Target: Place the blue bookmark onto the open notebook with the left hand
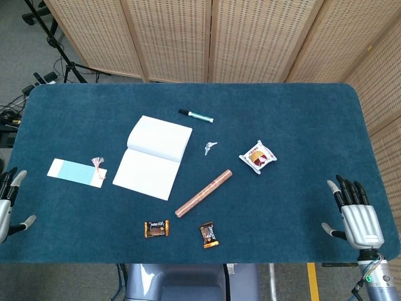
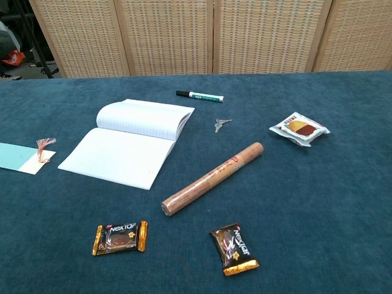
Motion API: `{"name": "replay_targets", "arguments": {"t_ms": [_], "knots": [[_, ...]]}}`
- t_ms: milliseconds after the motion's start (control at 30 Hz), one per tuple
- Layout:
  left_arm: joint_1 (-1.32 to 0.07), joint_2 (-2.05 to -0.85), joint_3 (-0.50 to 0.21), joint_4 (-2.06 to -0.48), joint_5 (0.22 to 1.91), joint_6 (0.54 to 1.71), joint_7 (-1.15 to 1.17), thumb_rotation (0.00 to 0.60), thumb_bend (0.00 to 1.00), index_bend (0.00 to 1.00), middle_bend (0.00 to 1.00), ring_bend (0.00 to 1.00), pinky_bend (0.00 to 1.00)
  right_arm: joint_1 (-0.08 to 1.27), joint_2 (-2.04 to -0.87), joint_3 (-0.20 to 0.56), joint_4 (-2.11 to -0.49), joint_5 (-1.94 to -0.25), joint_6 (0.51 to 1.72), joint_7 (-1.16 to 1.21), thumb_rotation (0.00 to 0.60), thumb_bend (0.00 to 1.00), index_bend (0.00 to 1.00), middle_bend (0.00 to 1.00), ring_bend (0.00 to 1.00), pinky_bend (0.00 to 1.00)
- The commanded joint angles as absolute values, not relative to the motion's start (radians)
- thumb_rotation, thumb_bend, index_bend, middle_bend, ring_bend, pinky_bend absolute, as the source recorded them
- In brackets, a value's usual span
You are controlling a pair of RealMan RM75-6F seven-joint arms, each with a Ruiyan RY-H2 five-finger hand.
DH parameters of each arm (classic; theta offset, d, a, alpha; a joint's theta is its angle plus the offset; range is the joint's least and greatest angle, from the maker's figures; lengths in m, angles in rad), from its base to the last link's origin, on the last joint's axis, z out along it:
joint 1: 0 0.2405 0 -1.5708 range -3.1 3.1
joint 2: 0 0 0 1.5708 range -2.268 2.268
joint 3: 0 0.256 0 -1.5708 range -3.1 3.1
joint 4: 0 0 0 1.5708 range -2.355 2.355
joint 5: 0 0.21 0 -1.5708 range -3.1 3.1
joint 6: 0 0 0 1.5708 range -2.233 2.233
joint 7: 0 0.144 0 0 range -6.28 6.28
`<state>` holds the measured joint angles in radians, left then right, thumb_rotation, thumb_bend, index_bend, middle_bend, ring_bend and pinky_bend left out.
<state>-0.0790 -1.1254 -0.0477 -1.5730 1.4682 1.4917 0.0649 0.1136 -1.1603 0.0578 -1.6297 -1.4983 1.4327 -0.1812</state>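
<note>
Blue bookmark (image 1: 76, 172) lies flat, tasselled end toward notebook (image 1: 153, 157).

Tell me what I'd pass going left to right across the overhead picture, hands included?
Left hand → blue bookmark → open notebook → keys → snack packet → right hand.

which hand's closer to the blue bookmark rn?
Left. The left hand sits at the table's near-left edge, just below-left of the blue bookmark; the right hand is across the table at the near-right edge.

The head view looks steeply down over the whole table (image 1: 301, 113); the chest view, lower and nearer, shares its middle.
</note>
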Motion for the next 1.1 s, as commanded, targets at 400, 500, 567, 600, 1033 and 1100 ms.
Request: {"name": "replay_targets", "arguments": {"t_ms": [400,500,567,600,1033,1100], "knots": [[-0.155,-1.079,-0.07,-1.602,1.431,1.351,0.025,0.6,0.14,0.01,0.0,0.0,0.0,0.113,-1.153,0.057,-1.622,-1.489,1.428,-0.157,0.6,0.16,0.0,0.0,0.0,0.01],[-0.205,-1.037,-0.083,-1.613,1.411,1.26,-0.028,0.6,0.15,0.04,0.0,0.0,0.0,0.111,-1.154,0.057,-1.621,-1.494,1.436,-0.156,0.6,0.16,0.0,0.0,0.0,0.01],[-0.232,-1.019,-0.092,-1.61,1.396,1.212,-0.049,0.6,0.15,0.06,0.0,0.0,0.0,0.11,-1.155,0.057,-1.62,-1.495,1.438,-0.156,0.6,0.16,0.0,0.0,0.0,0.01],[-0.242,-1.013,-0.096,-1.607,1.388,1.193,-0.055,0.6,0.15,0.06,0.0,0.0,0.0,0.11,-1.155,0.057,-1.62,-1.494,1.438,-0.156,0.6,0.16,0.0,0.0,0.0,0.01],[-0.438,-0.949,-0.141,-1.535,1.229,0.823,-0.102,0.6,0.16,0.23,0.0,0.0,0.0,0.111,-1.159,0.06,-1.61,-1.478,1.43,-0.154,0.6,0.16,0.0,0.0,0.0,0.01],[-0.46,-0.959,-0.141,-1.503,1.21,0.792,-0.085,0.6,0.16,0.26,0.0,0.0,0.0,0.11,-1.158,0.061,-1.609,-1.477,1.433,-0.151,0.6,0.16,0.0,0.0,0.0,0.01]]}}
